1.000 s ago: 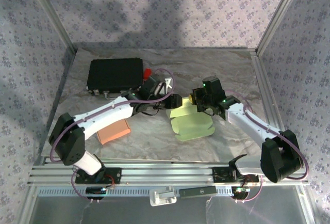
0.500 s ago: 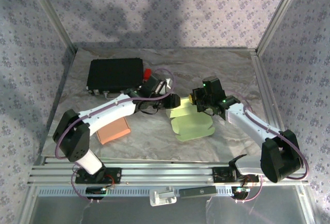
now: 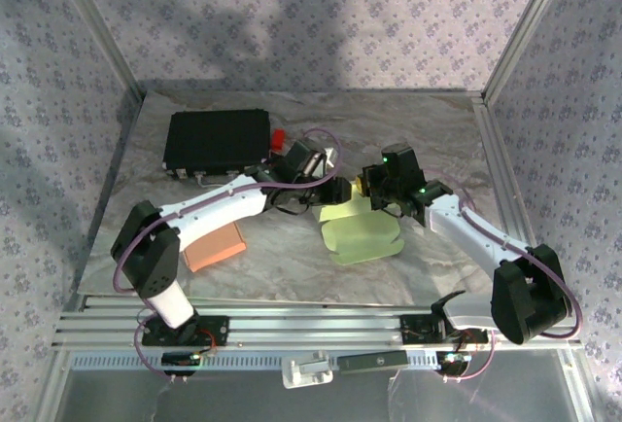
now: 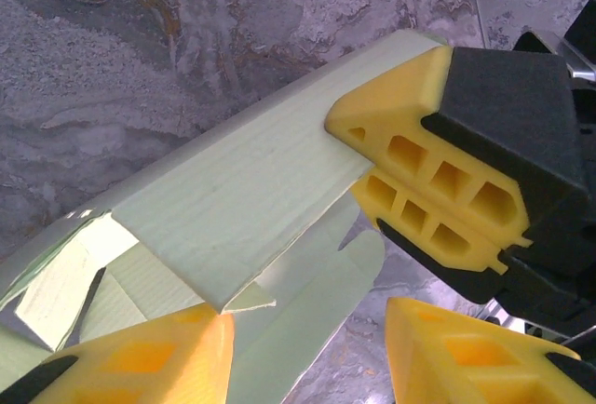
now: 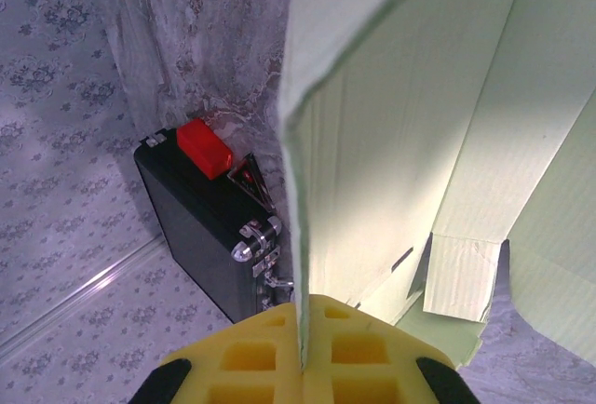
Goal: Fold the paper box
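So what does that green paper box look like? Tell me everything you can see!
The box is pale green and made of thin, ribbed paper. It is not folded up yet. Most of it lies flat on the table, in the middle, with loose flaps sticking out. One long panel stands tilted up off the table, and the right gripper is shut on its edge. The left gripper is open right beside the flaps.

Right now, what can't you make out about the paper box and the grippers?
- Top external: paper box far edge hidden under left gripper and right gripper; creases too small.
- Left wrist: lower flaps cut off by the bottom edge and the left gripper's fingers.
- Right wrist: held panel hides what lies behind it.
- Top external: left arm covers part of the orange block.
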Controlling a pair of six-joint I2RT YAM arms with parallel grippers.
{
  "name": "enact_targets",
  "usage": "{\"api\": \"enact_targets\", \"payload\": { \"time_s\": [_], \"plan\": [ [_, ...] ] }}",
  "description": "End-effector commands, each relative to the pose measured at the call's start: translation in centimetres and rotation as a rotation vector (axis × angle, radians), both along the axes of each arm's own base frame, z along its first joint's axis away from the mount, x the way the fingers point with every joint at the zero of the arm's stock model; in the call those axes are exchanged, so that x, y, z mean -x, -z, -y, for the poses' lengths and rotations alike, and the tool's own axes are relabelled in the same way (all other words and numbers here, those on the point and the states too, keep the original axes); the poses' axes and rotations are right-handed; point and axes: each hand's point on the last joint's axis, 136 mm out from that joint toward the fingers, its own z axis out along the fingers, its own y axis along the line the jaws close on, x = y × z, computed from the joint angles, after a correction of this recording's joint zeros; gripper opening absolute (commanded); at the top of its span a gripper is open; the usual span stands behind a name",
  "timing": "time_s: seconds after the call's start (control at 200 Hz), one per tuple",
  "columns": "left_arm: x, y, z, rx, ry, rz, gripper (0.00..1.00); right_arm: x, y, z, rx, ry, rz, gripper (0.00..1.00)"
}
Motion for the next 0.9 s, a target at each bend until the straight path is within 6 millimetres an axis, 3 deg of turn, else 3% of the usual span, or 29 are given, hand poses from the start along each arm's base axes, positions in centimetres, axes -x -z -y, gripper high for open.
{"api": "enact_targets", "payload": {
  "time_s": [0.0, 0.135, 0.24, 0.355, 0.495, 0.685, 0.894],
  "plan": [
    [-0.8, -1.9, 1.1, 0.042, 0.001, 0.045, 0.46, 0.7, 0.1, 0.1, -0.007, 0.007, -0.009, 0.00],
    [-0.3, -3.8, 0.1, 0.088, -0.021, 0.100, 0.45, 0.9, -0.1, 0.6, -0.017, 0.019, -0.003, 0.00],
    [-0.2, -4.7, -3.1, 0.105, -0.097, 0.142, 0.47, 1.2, -0.6, 1.2, -0.033, 0.041, -0.006, 0.00],
    [-1.0, -2.5, -7.3, 0.145, -0.194, 0.093, 0.46, 1.3, -1.3, 1.7, -0.076, 0.076, -0.022, 0.00],
    [-1.9, 1.1, -10.4, 0.199, -0.259, 0.055, 0.43, 1.4, -1.8, 2.1, -0.104, 0.101, -0.074, 0.00],
    [-2.6, 2.9, -9.3, 0.212, -0.148, 0.090, 0.36, 1.2, -1.7, 2.1, -0.078, 0.075, -0.088, 0.00],
    [-2.7, 5.2, -9.4, 0.128, -0.101, 0.095, 0.32, 0.3, -0.7, 1.8, 0.022, 0.007, 0.043, 0.00]
  ]
}}
